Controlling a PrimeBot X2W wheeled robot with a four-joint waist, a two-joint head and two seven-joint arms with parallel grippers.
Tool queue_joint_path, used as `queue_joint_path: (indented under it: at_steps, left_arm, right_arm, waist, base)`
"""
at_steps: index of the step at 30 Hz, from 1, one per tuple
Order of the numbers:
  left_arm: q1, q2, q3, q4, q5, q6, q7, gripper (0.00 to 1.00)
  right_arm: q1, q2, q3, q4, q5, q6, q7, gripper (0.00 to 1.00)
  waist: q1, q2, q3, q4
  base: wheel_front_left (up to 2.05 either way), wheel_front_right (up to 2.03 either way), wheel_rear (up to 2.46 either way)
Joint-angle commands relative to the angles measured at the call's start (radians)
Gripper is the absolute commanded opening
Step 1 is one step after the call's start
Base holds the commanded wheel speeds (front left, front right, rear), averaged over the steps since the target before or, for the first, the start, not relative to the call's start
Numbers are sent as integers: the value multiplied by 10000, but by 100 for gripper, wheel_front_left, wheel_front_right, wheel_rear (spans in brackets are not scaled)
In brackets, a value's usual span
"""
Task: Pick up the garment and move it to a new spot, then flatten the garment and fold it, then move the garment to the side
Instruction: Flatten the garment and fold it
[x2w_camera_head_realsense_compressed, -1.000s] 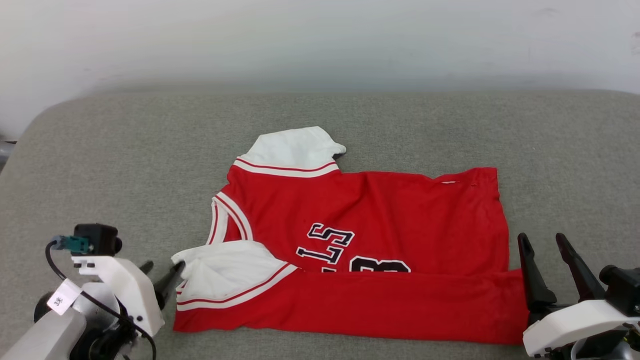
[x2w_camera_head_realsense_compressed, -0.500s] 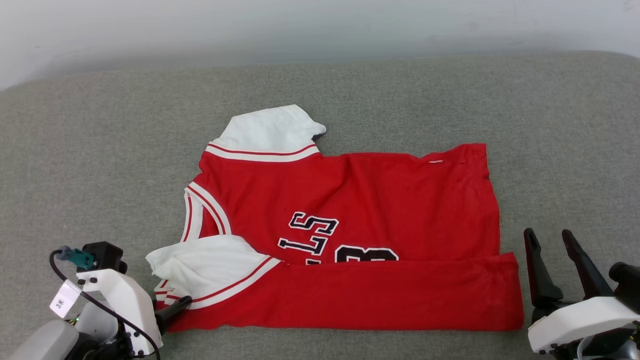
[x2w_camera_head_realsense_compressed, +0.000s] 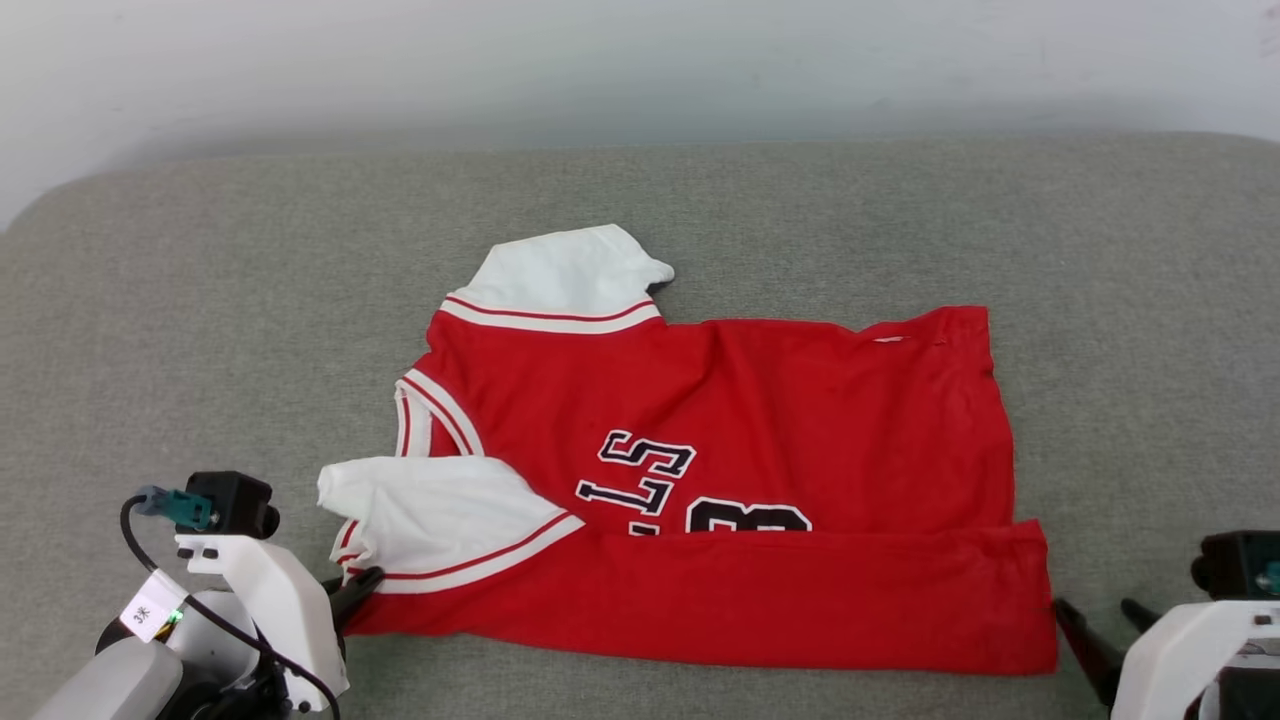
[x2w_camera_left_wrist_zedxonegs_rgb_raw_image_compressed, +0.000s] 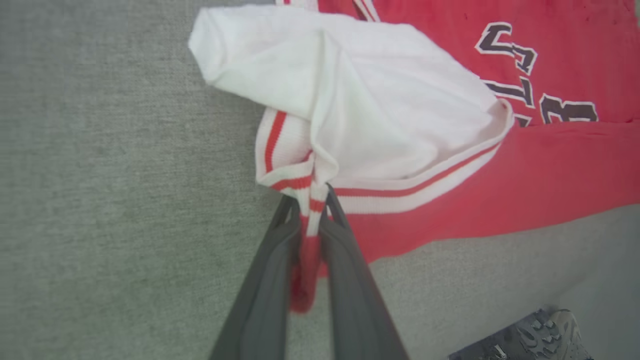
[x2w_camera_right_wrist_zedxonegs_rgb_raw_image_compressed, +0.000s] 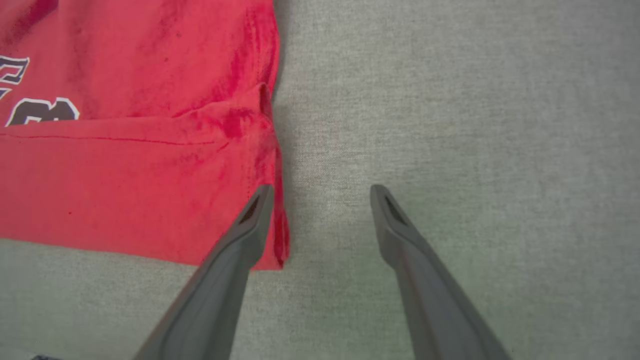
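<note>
On grey fabric (x2w_camera_head_realsense_compressed: 200, 300), by pale wall (x2w_camera_head_realsense_compressed: 640, 60) — left tool (x2w_camera_left_wrist_zedxonegs_rgb_raw_image_compressed: 309, 196) clamps garment (x2w_camera_head_realsense_compressed: 750, 400), right tool (x2w_camera_right_wrist_zedxonegs_rgb_raw_image_compressed: 320, 192) apart.

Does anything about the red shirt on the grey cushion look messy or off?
The garment lies mostly flat, but its near white sleeve is crumpled where the left gripper pinches its striped cuff. The folded-over near edge hides part of the lettering.

Likely a bare test room, not certain: grey fabric cushion (x2w_camera_head_realsense_compressed: 200, 300) under left hand (x2w_camera_head_realsense_compressed: 362, 585), plain pale wall (x2w_camera_head_realsense_compressed: 640, 70) well beyond.
</note>
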Motion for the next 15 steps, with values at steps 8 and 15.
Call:
queue_joint_path:
  at_steps: [8, 15]
  left_arm:
    - [167, 148, -6, -1112, 314, 376, -171, 0]
    - [204, 22, -33, -1300, 322, 360, -296, 0]
  right_arm:
    - [-551, -120, 921, 138, 378, -7, 1550, 100]
    - [-943, 24, 1624, 1275, 627, -3, 1919, 36]
  waist:
    - [0, 0, 320, 352]
    - [0, 0, 665, 492]
  base:
    - [0, 0, 0]
    - [0, 0, 0]
